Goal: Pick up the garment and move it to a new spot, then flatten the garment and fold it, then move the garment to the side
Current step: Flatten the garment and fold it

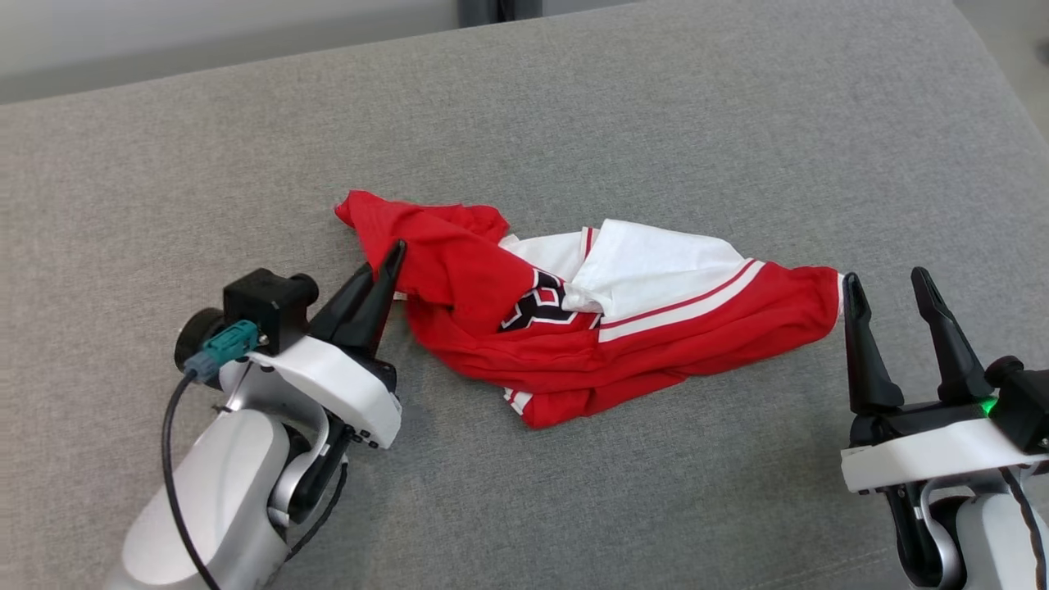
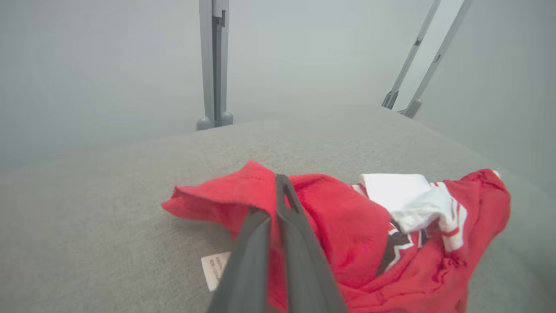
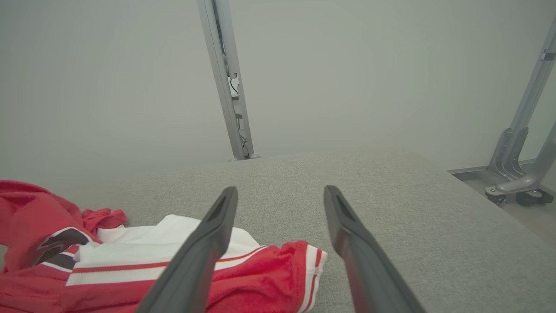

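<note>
Grey surface (image 1: pixel 574 123): red-and-white garment (image 1: pixel 656 336) lies crumpled, left end effector (image 1: pixel 392 256) closed on its left edge, right end effector (image 1: pixel 886 279) open beside its right end.

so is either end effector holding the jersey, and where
The left end effector is shut on the red and white jersey, pinching its red left edge. The right end effector is open beside the other end, holding nothing.

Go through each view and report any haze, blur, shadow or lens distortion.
Head view: sharp, evenly lit, soft shadow beside the left gripper. Left wrist view: milky haze, garment soft, near fingers blurred. Right wrist view: clearer; frame pole leans, perhaps lens distortion.
</note>
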Motion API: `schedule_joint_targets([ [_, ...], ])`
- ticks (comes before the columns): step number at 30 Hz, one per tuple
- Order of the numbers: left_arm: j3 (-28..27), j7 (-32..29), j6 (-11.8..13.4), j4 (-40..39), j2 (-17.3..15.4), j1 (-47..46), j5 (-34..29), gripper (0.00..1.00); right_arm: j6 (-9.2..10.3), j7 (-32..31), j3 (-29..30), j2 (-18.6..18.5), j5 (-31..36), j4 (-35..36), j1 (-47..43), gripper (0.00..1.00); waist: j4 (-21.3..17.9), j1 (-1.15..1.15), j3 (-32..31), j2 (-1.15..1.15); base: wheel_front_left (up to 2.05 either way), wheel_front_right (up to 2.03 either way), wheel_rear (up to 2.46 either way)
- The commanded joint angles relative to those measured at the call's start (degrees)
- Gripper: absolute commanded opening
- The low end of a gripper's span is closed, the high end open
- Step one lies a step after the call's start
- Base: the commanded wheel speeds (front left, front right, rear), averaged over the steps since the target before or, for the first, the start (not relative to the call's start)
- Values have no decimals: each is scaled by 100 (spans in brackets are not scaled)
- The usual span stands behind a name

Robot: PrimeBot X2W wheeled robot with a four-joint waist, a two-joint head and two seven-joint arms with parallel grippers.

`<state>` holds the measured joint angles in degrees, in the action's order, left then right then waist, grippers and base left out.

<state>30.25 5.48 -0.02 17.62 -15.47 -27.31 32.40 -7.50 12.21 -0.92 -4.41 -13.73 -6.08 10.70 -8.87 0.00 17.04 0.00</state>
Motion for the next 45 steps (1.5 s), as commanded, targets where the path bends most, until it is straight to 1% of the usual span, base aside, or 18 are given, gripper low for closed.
schedule_joint_targets([
  [1, -55, -19, 44, -169, -106, 47, -23, 0, 2, 48, 17, -13, -45, -3, -47, 100, 77, 0, -38, 0, 0, 0, 0],
  [7, -159, -510, 287, -1817, -736, 241, -199, 0, 2, 21, 183, -18, -60, 15, -105, 100, 410, 0, -143, 0, 0, 0, 0],
  [11, -299, -951, 545, -3040, -1162, 413, -321, 0, 2, 8, 307, -12, -59, 26, -162, 100, 626, 0, -214, 0, 0, 0, 0],
  [12, -348, -1174, 672, -3606, -1332, 523, -351, 0, 2, 5, 371, -6, -70, 36, -171, 100, 726, 0, -235, 0, 0, 0, 0],
  [17, -366, -1660, 978, -4803, -1559, 807, -422, 0, 2, -14, 449, 18, -77, 73, -186, 100, 909, 0, -231, 0, 0, 0, 0],
  [20, -376, -1819, 1089, -5021, -1565, 947, -321, 0, 2, -33, 433, 31, -97, 85, -160, 100, 932, 0, -216, 0, 0, 0, 0],
  [22, -386, -1848, 1107, -4837, -1509, 970, -191, 0, 2, -47, 376, 44, -111, 90, -103, 100, 893, 0, -186, 0, 0, 0, 0],
  [24, -409, -1799, 1062, -4420, -1515, 885, -186, 0, 2, -55, 317, 45, -138, 80, -55, 100, 810, 0, -148, 0, 0, 0, 0],
  [26, -415, -1676, 973, -3909, -1279, 778, 66, 0, 2, -56, 283, 52, -157, 67, -25, 100, 703, 0, -105, 0, 0, 0, 0],
  [27, -438, -1620, 933, -3576, -1308, 693, 17, 0, 2, -66, 268, 52, -167, 48, -7, 100, 635, 0, -78, 0, 0, 0, 0],
  [29, -459, -1444, 809, -2916, -1054, 540, 259, 0, 1, -73, 213, 62, -189, 35, 41, 100, 499, 0, -16, 0, 0, 0, 0],
  [30, -476, -1346, 763, -2572, -997, 436, 254, 0, 1, -70, 200, 66, -196, 17, 53, 100, 429, 0, 10, 0, 0, 0, 0],
  [31, -476, -1346, 763, -2572, -997, 436, 254, 0, 1, -70, 200, 66, -196, 17, 53, 100, 429, 0, 10, 0, 0, 0, 0],
  [32, -526, -1236, 722, -2230, -937, 320, 289, 0, 1, -71, 176, 66, -189, -3, 57, 100, 358, 0, 40, 0, 0, 0, 0],
  [34, -591, -1003, 610, -1555, -685, 84, 450, 0, 1, -49, 175, 73, -214, -32, 65, 100, 246, 0, 99, 0, 0, 0, 0],
  [39, -677, -438, 333, -40, -309, -554, 548, 0, 1, -4, 123, 92, -262, -99, 136, 100, 27, 0, 233, 0, 0, 0, 0],
  [42, -656, -154, 160, 731, -163, -940, 475, 0, 1, 19, 87, 96, -291, -123, 174, 100, -60, 0, 305, 0, 0, 0, 0],
  [45, -658, 222, 57, 1331, -56, -1364, 370, 0, 1, 56, 52, 102, -297, -131, 222, 100, -111, 0, 385, 0, 0, 0, 0],
])
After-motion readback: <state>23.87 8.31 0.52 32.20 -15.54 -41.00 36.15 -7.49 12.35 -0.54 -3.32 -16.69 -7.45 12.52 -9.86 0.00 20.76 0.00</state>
